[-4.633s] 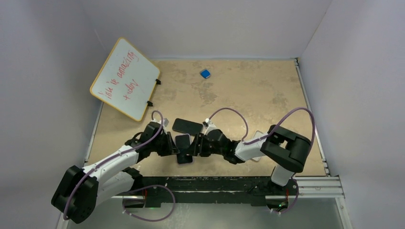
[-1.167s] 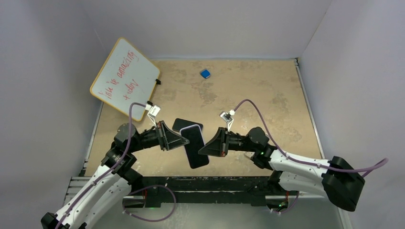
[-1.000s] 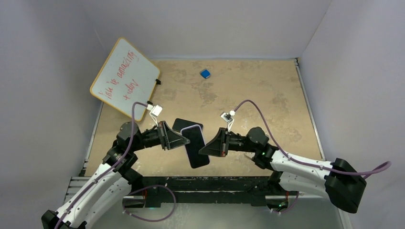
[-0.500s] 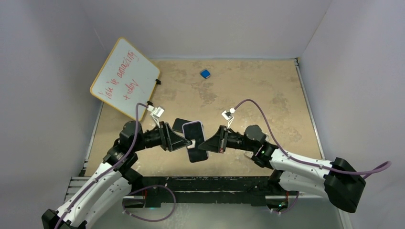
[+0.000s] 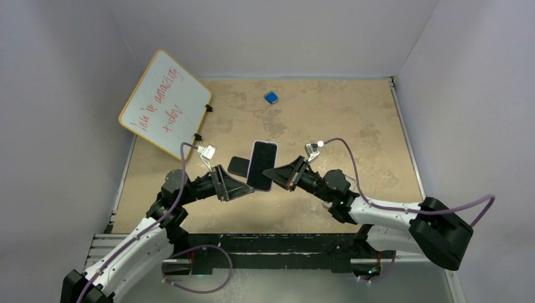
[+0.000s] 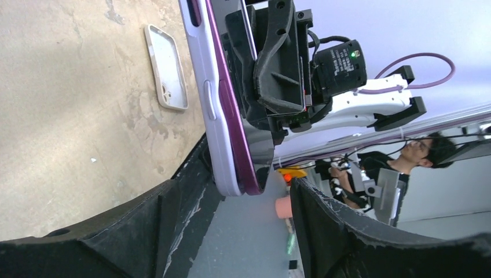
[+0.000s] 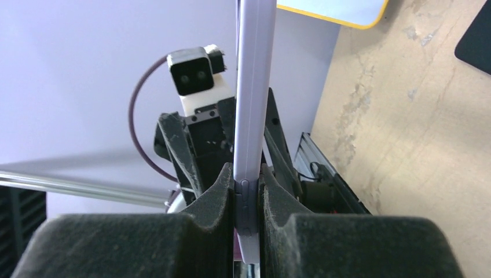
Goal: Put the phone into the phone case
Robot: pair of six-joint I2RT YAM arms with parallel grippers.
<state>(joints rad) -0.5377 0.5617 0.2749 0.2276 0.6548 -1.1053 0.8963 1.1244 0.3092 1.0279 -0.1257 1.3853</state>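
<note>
Two steps remained (press-in, set-down) | right gripper (image 5: 272, 173) jaws clamped phone (image 5: 261, 165), not yet fully seated in case (image 6: 211, 98) | left gripper (image 6: 249, 191) jaws wide, empty

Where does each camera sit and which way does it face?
Top external: above and behind the robot, looking down on the table; both arms, left gripper and right gripper at the phone.
Left wrist: on the left arm, looking along its open fingers at the phone's edge and the right arm.
Right wrist: on the right arm, looking past fingers clamped on the phone toward the left arm.
Both wrist views show the phone edge-on.
</note>
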